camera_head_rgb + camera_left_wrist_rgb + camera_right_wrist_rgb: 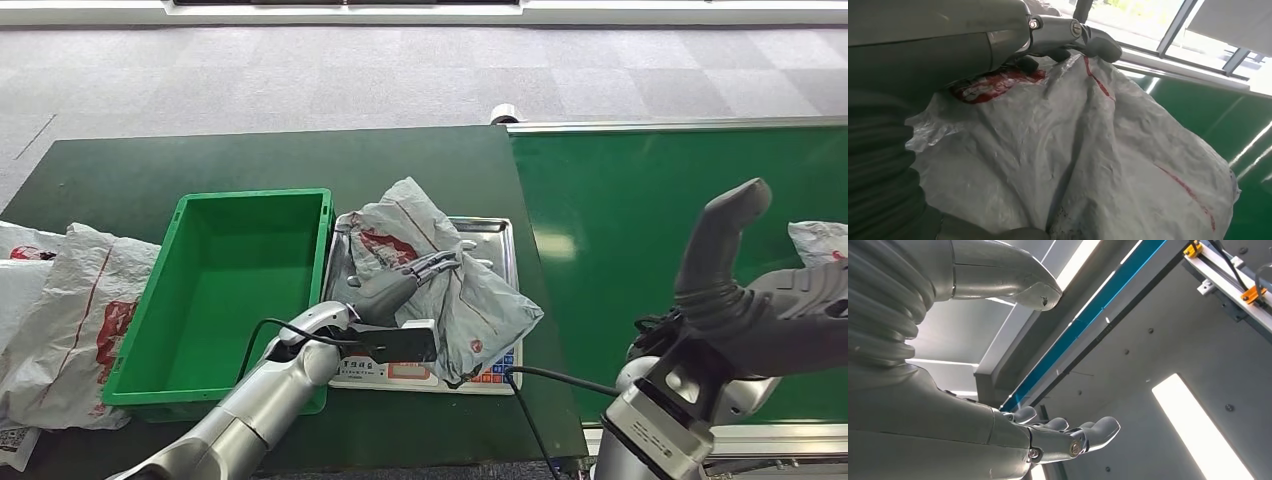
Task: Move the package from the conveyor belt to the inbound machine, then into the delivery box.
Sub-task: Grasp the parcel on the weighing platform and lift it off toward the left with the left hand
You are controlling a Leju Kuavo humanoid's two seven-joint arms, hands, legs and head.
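Head view: centre frame, the robot's left hand (420,272) lies across a crumpled grey package (440,270) w/ red print, which sits on the steel tray of the scale (500,235), just right of the green bin (225,290). Whether the fingers clamp the bag or merely rest on it can't be told. Left wrist view: the fingers (1083,40) press the bag's top fold, the package (1088,160) bulging beneath, red stripes showing. At the frame's lower right in the head view, the right hand (735,270) hangs above the green belt (640,250), thumb up. Right wrist view: the right hand (1048,435) faces the ceiling, palm up, fingers (1098,430) apart, holding nothing. More grey bags (70,320) lie at the left edge beside the bin; another bag (820,240) sits at the right edge on the belt.
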